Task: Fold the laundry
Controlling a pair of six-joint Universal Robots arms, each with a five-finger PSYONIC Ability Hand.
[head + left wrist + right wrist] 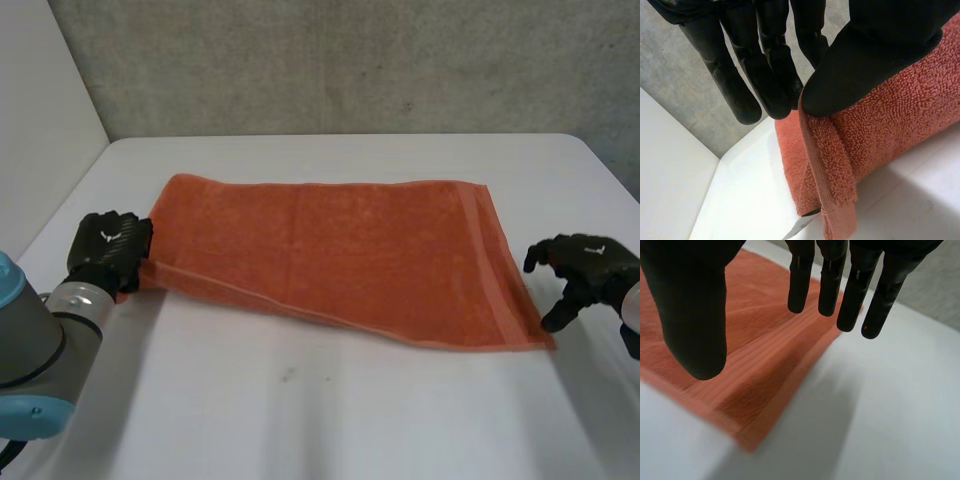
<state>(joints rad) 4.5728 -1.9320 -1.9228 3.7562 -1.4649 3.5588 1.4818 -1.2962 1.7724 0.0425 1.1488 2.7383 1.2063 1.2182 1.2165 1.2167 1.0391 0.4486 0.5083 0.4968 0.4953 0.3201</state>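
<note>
while the left hand pinches the left end of the towel, the right hand hovers spread (holding nothing) just beside its right corner; it lies lengthwise between them on the table.

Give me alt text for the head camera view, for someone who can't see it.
An orange towel lies spread across a white table. The robot's left hand pinches the towel's near left corner, while the right hand is open beside the near right corner.
</note>
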